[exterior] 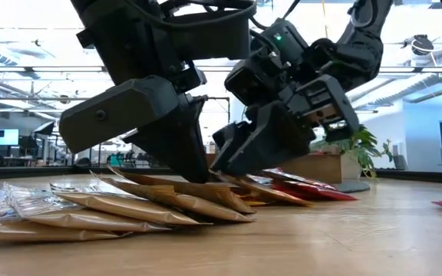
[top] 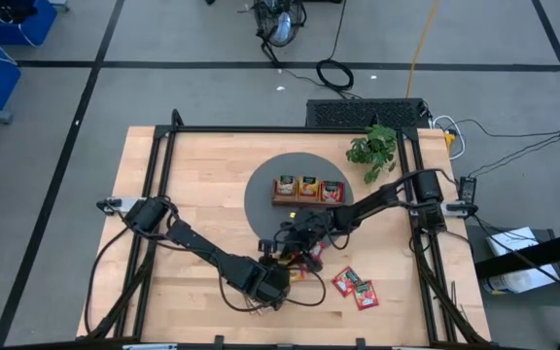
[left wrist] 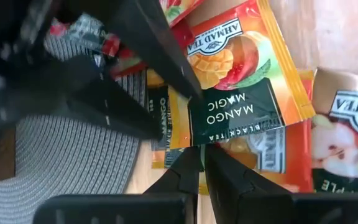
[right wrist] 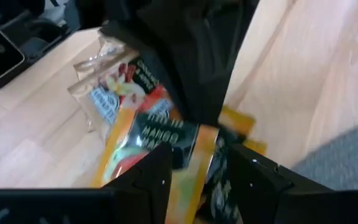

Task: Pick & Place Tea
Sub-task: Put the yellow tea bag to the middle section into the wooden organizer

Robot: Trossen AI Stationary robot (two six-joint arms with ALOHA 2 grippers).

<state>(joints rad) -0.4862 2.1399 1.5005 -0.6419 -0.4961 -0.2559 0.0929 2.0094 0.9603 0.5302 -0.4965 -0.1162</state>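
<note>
A pile of tea sachets [top: 304,264] lies on the wooden table in front of the grey mat. My left gripper [left wrist: 202,163] comes at it from the near left, pointing steeply down, and is shut on an orange Mango Magic sachet [left wrist: 241,93]. My right gripper [right wrist: 201,174] reaches in from the far right and is open. Its fingers [right wrist: 148,180] stand on either side of the same sachet's [right wrist: 154,140] end, by the corner my left gripper holds; I cannot tell whether they touch it. In the low view both grippers meet over the pile [exterior: 152,203]. My left gripper pinches the orange sachet by a corner between its two fingertips. The fingers slant down from the table's near left. The sachet tilts up from the pile toward my right gripper; how much of it rests on other sachets is hidden.
Two red sachets [top: 355,287] lie apart to the right of the pile. A brown wooden tray [top: 307,201] holding sachets stands on the round grey mat [top: 261,194] behind the pile. A green plant [top: 372,148] is at the far right.
</note>
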